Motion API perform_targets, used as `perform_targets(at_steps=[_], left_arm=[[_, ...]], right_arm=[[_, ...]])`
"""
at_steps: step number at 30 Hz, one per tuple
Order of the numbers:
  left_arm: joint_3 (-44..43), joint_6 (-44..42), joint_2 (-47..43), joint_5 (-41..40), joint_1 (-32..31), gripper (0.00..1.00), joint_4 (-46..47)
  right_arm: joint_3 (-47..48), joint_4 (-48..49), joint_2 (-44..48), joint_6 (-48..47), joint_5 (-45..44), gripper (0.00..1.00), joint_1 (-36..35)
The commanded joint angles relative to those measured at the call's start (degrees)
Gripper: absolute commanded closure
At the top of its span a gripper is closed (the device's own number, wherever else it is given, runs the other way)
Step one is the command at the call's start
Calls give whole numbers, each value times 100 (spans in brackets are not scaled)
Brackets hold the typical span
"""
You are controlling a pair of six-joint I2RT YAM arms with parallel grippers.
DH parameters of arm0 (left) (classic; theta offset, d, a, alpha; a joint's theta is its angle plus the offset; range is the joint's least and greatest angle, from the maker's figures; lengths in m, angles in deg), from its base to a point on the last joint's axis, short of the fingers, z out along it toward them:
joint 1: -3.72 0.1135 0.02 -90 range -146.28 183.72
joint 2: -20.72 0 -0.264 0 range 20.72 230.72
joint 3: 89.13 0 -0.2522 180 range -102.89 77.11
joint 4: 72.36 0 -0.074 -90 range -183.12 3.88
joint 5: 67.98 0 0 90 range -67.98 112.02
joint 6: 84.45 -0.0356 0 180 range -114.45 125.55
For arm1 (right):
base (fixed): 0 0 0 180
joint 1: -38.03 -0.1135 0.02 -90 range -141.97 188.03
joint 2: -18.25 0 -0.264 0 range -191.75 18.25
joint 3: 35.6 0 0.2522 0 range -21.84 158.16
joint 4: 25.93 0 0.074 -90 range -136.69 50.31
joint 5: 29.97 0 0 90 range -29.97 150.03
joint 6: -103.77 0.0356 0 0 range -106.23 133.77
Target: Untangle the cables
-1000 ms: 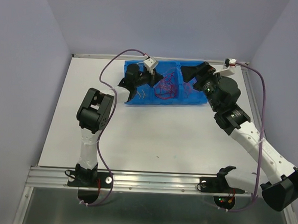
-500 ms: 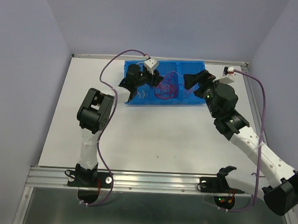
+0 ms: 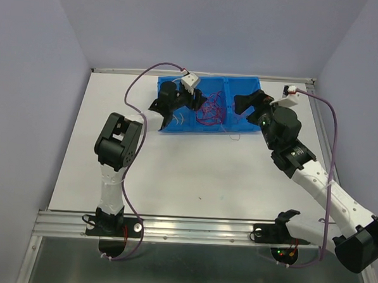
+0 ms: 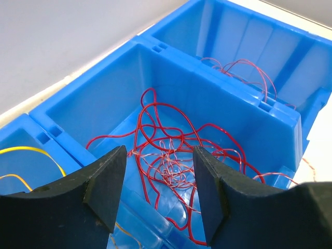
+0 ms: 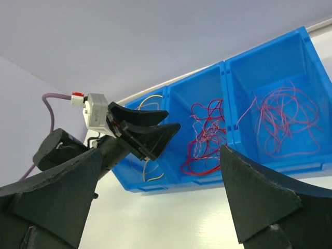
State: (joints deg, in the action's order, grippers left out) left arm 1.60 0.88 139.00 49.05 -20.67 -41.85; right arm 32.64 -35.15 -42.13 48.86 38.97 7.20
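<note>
we're at the grab step: thin dark-red curly cables [image 4: 171, 165] sit tangled in the mid compartment of the blue plastic bin [image 4: 111, 85], left claw [image 4: 158, 182] part-open & empty just above, right claw [image 5: 161, 203] wide, empty; next we'd pinch one strand.

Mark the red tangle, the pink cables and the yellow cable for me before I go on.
red tangle [image 4: 171, 168]: left wrist view, knotted middle of the bundle.
pink cables [image 5: 282, 124]: right wrist view, middle loops.
yellow cable [image 4: 28, 148]: left wrist view, upper arc.
</note>
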Motion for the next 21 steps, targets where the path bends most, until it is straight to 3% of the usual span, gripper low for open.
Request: perform_targets(at_steps=[1, 3, 8, 11, 12, 14, 17, 21], left_arm=[[115, -174, -595, -5, -23, 35, 293], [264, -245, -779, 48, -23, 35, 301], [606, -526, -1333, 67, -23, 35, 91], [888, -579, -1825, -390, -14, 35, -15], [949, -544, -2052, -600, 38, 35, -102], [924, -421, -2247, -672, 135, 36, -305], [731, 8, -2615, -419, 415, 36, -883], [1027, 194, -3177, -92, 733, 36, -964]], right_arm=[[36, 136, -123, -353, -118, 0, -20], [194, -205, -307, -546, -135, 2, -28], [1019, -1435, -1045, -1697, 576, 19, -37], [1222, -2271, -1651, -2198, 287, 23, -37], [1336, -2560, -1922, -2408, 121, 33, -28], [1442, -2755, -2240, -2551, 14, 37, -28], [1627, -2888, -2881, -2726, 5, 38, -28], [1812, -3072, -3462, -2841, -3, 34, -28]])
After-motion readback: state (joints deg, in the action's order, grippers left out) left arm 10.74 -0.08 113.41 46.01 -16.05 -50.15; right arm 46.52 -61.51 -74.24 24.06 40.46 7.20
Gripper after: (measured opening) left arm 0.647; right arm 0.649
